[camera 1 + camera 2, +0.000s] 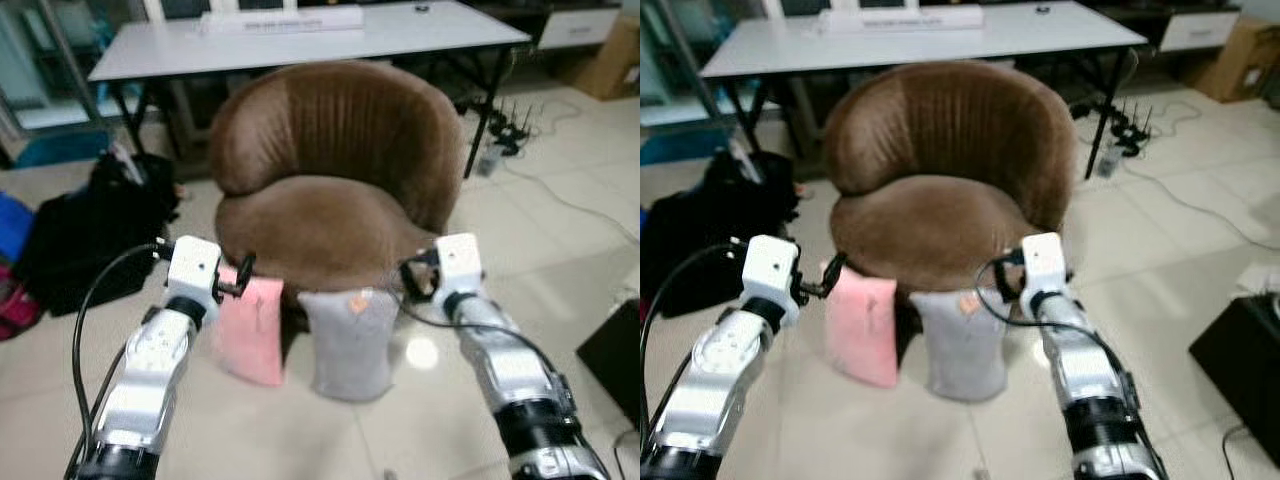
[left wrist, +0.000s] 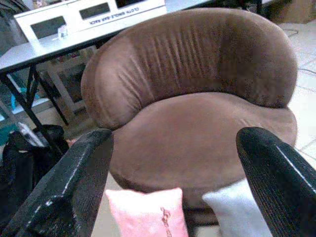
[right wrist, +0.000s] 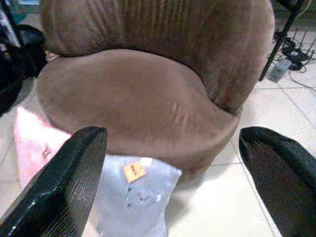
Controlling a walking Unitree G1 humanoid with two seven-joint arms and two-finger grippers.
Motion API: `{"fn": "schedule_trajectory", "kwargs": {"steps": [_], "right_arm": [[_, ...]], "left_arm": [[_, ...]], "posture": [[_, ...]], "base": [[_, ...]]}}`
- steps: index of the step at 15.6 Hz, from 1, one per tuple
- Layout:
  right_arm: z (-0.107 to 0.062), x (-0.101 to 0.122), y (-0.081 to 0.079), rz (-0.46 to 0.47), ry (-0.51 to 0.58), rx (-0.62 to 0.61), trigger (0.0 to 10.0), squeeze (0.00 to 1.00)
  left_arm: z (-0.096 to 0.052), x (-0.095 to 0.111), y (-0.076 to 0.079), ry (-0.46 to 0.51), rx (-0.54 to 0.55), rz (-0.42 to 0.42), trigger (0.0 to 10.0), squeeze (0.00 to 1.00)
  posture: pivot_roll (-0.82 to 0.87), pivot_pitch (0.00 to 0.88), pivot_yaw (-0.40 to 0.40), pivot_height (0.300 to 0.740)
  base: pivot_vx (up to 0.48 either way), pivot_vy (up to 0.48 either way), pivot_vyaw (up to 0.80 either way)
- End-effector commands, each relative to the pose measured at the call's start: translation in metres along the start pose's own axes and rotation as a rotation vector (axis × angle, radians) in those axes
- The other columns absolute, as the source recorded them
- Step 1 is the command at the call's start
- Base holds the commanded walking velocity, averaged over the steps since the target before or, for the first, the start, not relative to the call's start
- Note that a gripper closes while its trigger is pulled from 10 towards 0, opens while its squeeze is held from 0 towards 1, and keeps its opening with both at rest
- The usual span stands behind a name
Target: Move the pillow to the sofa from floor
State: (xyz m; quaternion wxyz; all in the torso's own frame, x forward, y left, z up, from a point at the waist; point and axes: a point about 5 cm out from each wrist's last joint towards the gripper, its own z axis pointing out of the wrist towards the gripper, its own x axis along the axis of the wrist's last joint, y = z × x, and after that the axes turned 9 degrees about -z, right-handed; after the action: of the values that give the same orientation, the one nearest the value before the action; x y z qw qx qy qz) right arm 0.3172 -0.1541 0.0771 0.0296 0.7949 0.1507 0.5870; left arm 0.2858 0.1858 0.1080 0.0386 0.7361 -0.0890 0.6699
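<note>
Two pillows stand upright on the tiled floor, leaning against the front of the brown round sofa chair (image 1: 330,170): a pink pillow (image 1: 250,330) on the left and a grey pillow (image 1: 350,345) with a small orange tag on the right. My left gripper (image 1: 238,280) hovers just above the pink pillow's top edge, open, its fingers (image 2: 69,182) spread wide. Above the grey pillow's top right corner, my right gripper (image 1: 412,280) is held open too, its fingers (image 3: 59,187) far apart. Neither gripper holds anything.
A white table (image 1: 300,40) stands behind the chair. Black bags (image 1: 90,230) lie on the floor to the left. Cables and a power strip (image 1: 500,140) run along the right, past a cardboard box (image 1: 610,60). A dark object (image 1: 615,360) sits at the right edge.
</note>
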Motion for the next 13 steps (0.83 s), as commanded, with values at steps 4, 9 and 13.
{"fn": "schedule_trajectory", "kwargs": {"steps": [4,9,13], "right_arm": [[0.0031,0.0100,-0.0081,-0.010,0.033,0.028,10.0,0.00],[0.0038,0.0105,-0.0077,-0.011,0.031,0.031,10.0,0.00],[0.0035,0.0115,-0.0129,-0.072,0.043,0.078,10.0,0.00]], "left_arm": [[-0.0006,0.0008,-0.0057,0.001,0.014,0.015,10.0,0.00],[-0.0008,0.0007,-0.0062,0.002,0.020,0.015,10.0,0.00],[-0.0009,0.0010,-0.0068,0.004,0.019,0.019,10.0,0.00]], "posture": [[0.04,0.000,0.038,0.740],[0.04,0.000,0.031,0.740],[0.05,0.000,0.031,0.740]], "base": [[0.444,0.000,-0.20],[0.443,0.000,0.00],[0.432,0.000,0.20]]}}
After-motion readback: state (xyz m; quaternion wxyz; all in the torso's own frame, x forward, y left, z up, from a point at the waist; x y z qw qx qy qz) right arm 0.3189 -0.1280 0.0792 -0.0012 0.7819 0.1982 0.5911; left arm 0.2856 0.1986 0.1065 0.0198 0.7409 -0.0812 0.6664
